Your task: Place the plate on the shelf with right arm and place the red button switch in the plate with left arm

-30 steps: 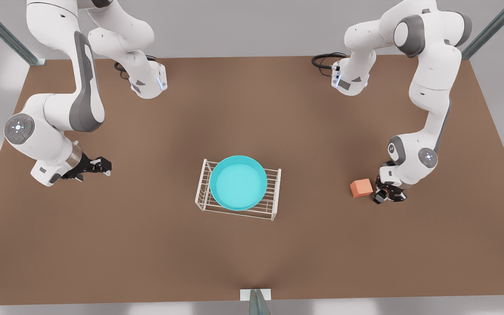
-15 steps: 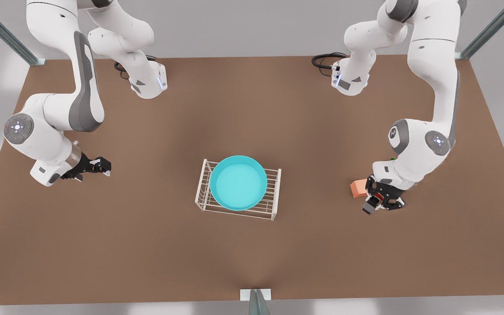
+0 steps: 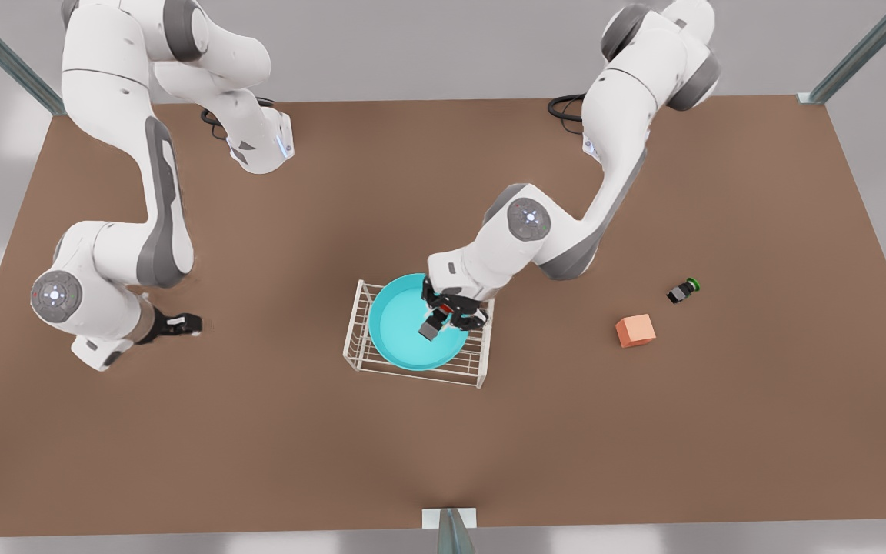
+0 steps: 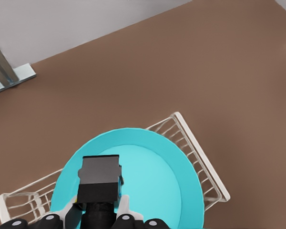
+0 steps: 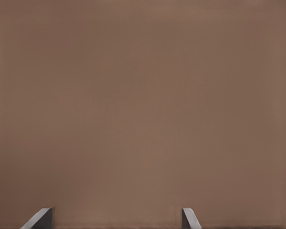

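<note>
The turquoise plate [image 3: 401,338] [image 4: 157,176] lies flat on top of the white wire shelf [image 3: 483,355] [image 4: 200,157] at the table's middle. My left gripper [image 3: 441,318] [image 4: 98,211] hangs over the plate's side toward the front view's right. It is shut on the red button switch [image 3: 431,327] [image 4: 101,177], whose black body shows just above the dish; a little red shows at the fingers in the front view. My right gripper [image 3: 183,324] [image 5: 117,220] waits open over bare table at the front view's left.
An orange cube [image 3: 634,330] and a like switch with a green cap [image 3: 683,290] lie on the brown table [image 3: 258,431] toward the front view's right. A metal post [image 3: 451,531] stands at the near edge.
My left gripper has lifted the red button switch from beside the orange cube and carried it across to above the plate. The green-capped switch has come into view. My right arm shifted slightly.
</note>
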`<control>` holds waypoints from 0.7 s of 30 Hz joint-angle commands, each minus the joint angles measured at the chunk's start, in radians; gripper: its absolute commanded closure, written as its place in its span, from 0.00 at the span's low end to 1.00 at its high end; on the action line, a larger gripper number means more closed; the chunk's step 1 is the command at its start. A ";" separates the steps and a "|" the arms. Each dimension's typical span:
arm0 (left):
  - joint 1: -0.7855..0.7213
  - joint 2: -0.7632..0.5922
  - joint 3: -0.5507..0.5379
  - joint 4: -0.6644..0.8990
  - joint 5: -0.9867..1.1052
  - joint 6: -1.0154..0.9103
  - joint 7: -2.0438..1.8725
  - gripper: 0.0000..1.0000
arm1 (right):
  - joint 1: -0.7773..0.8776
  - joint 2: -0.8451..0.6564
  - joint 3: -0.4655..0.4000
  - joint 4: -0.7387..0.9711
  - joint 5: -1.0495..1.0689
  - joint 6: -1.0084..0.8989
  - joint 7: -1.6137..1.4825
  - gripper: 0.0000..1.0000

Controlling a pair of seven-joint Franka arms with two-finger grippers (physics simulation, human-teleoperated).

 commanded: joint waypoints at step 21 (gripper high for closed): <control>0.523 -0.567 0.213 -0.348 -0.010 -0.692 0.219 0.00 | -0.003 0.002 -0.019 0.115 0.000 -0.240 -0.086 0.00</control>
